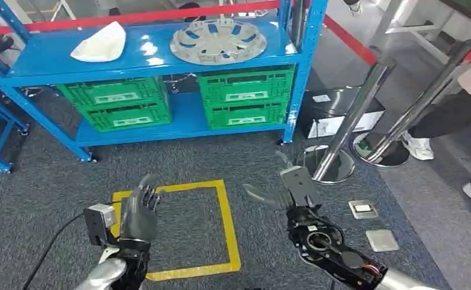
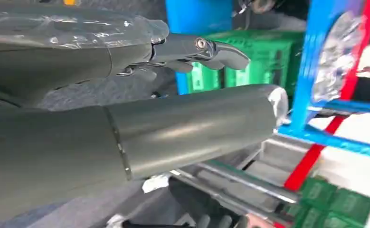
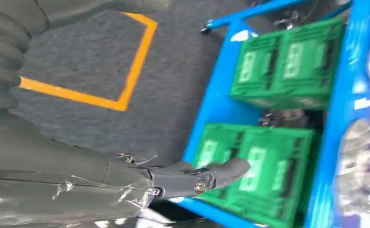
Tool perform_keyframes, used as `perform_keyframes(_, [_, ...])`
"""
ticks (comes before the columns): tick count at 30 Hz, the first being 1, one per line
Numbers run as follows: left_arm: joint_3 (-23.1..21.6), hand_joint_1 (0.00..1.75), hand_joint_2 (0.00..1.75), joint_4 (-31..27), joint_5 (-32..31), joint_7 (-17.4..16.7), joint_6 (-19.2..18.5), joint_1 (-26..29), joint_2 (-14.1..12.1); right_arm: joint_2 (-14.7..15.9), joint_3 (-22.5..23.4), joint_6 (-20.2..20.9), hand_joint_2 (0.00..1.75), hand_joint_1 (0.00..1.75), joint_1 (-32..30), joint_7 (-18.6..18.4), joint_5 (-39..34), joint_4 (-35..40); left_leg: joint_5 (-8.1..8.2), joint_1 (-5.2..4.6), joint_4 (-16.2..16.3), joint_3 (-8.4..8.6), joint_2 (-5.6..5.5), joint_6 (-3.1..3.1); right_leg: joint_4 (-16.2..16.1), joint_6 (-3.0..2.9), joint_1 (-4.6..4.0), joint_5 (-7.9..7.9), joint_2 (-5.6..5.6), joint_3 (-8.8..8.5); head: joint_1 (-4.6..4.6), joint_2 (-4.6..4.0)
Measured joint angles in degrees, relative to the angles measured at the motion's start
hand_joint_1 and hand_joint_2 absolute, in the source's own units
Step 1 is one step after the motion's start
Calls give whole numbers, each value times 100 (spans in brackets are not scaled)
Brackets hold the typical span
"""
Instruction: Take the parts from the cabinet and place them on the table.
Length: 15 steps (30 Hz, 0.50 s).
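A round silver wheel-cover part (image 1: 218, 41) lies on the top shelf of the blue cabinet (image 1: 160, 60), toward its right side, and shows as a silvery blur (image 3: 361, 166) in the right wrist view. A white curved part (image 1: 100, 46) lies on the same shelf to the left. My left hand (image 1: 139, 212) is raised over the carpet in front of the cabinet, fingers apart, holding nothing. My right hand (image 1: 288, 188) is also low and in front, fingers spread, nothing in it. Both hands are well short of the shelf. The left wrist view has my left hand's fingers (image 2: 206, 50) stretched toward the cabinet.
Green crates (image 1: 248, 96) stand on the lower shelf, two stacks side by side. A yellow square (image 1: 178, 229) is taped on the grey carpet. Two chrome stanchion posts (image 1: 354, 121) with a red belt stand at the right. A person's legs (image 1: 462, 121) are at the far right.
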State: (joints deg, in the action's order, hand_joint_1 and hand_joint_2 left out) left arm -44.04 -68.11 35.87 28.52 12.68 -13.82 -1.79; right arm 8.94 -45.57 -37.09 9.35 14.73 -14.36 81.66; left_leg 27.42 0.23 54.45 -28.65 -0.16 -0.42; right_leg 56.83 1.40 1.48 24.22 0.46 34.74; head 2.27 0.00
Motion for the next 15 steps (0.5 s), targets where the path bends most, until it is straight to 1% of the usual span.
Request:
perform_keyframes(1, [-7, 0, 0, 0, 0, 4, -9, -3, 2, 0, -2, -2, 175, 0, -7, 2, 0, 2, 3, 0, 0, 25, -9, -24, -1, -50, -7, 19, -2, -21, -26, -2])
perform_keyframes(2, [-7, 0, 0, 0, 4, 6, -19, -11, -2, 2, 2, -2, 175, 0, -3, 7, 0, 2, 25, 16, 47, 23, -7, -39, -10, -87, 13, 27, 15, -111, -30, -2])
perform_keyframes(3, [-11, 0, 0, 0, 4, 13, -28, -21, 0, 2, 13, -2, 175, 0, 0, 18, 0, 2, -1, 21, 288, -70, 0, -53, -28, -121, 10, 53, 18, -163, -48, -2])
perform_keyframes(4, [-11, 0, 0, 0, 4, 22, -41, -44, 2, 2, 15, -2, 175, 0, 6, 31, 2, 7, 47, 28, 692, -306, -2, -76, -39, -153, 7, 79, 20, -200, -90, -2])
perform_keyframes(5, [-11, 0, 0, 0, 4, 22, -57, -56, 2, 2, 13, 0, 175, 0, 1, 35, 4, 15, 176, 28, 1173, -631, -2, -100, -44, -168, 1, 111, 21, -233, -144, -2])
perform_keyframes(6, [-13, 0, 0, 0, 7, 24, -59, -52, 2, 2, 9, 7, 175, 0, -2, 37, 4, 15, 364, 28, 1592, -952, -2, -109, -46, -180, -6, 154, 25, -265, -153, -2])
perform_keyframes(7, [-15, 0, 0, 2, 9, 24, -61, -42, 2, 2, 7, 7, 175, 0, -5, 37, 4, 15, 539, 27, 1868, -1215, -2, -108, -46, -184, -19, 198, 35, -304, -164, -2])
perform_keyframes(8, [-17, 0, 0, 2, 13, 24, -61, -33, 0, 2, 9, 7, 175, 0, -8, 37, 4, 15, 569, 27, 1910, -1354, -2, -102, -46, -187, -31, 244, 47, -356, -181, -2])
perform_keyframes(9, [-17, 0, 0, 2, 13, 24, -61, -31, -4, 2, 9, 7, 175, 0, -7, 37, 4, 15, 445, 24, 1709, -1366, -2, -71, -47, -190, -46, 296, 58, -430, -183, -2])
perform_keyframes(10, [-20, 0, 0, 2, 13, 24, -65, -33, -4, 2, 9, 7, 175, 0, -7, 37, 4, 15, 190, 5, 1332, -1277, -4, -21, -50, -191, -62, 348, 67, -509, -192, -2])
perform_keyframes(11, [-20, 0, 0, 2, 13, 26, -65, -37, -4, 2, 9, 9, 175, 0, -6, 37, 4, 17, -179, -30, 810, -1117, -7, 54, -56, -191, -86, 406, 70, -597, -203, -2])
perform_keyframes(12, [-22, 0, 0, 2, 13, 31, -68, -41, -4, 2, 9, 11, 175, 0, -7, 42, 7, 17, -623, -75, 302, -967, -7, 163, -80, -191, -77, 461, 68, -616, -216, -2])
perform_keyframes(13, [-22, 0, 0, 4, 13, 33, -68, -34, -11, 2, 7, 15, 175, 0, 7, 42, 7, 15, -747, -141, 97, -941, -66, 215, -61, -157, -114, 511, 96, -701, -207, -2])
perform_keyframes(14, [-26, 0, 0, 4, 13, 33, -70, -31, -11, 2, 7, 18, 175, 0, 0, 42, 7, 20, -586, -137, 77, -914, -80, 220, -103, -118, -98, 552, 120, -695, -216, -2])
perform_keyframes(15, [-26, 0, 0, 2, 11, 37, -72, -32, -13, 2, 7, 24, 175, 0, -4, 44, 7, 22, -653, -146, 23, -869, -73, 218, -161, -94, -93, 561, 119, -748, -234, -2])
